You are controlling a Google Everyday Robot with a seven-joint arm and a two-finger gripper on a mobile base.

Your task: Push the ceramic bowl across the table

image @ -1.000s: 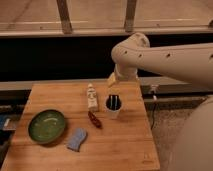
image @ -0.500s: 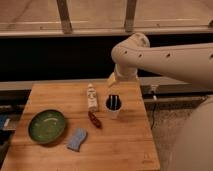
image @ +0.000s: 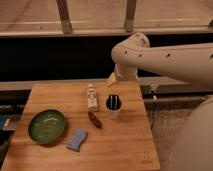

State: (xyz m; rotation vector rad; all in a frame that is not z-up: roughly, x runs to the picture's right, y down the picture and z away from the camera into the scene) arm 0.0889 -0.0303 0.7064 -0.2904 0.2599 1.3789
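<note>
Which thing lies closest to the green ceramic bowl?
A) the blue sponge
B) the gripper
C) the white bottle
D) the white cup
A: the blue sponge lies right beside the ceramic bowl, whereas the gripper hangs over the white cup, farther along the table.

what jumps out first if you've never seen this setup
The big white robot arm sweeping in from the right of the view stands out most. Its gripper hangs over the far edge of the table, just behind a small white cup. Next comes the glossy green ceramic bowl near the table's left edge in the view, with a blue pad close beside it.
</note>
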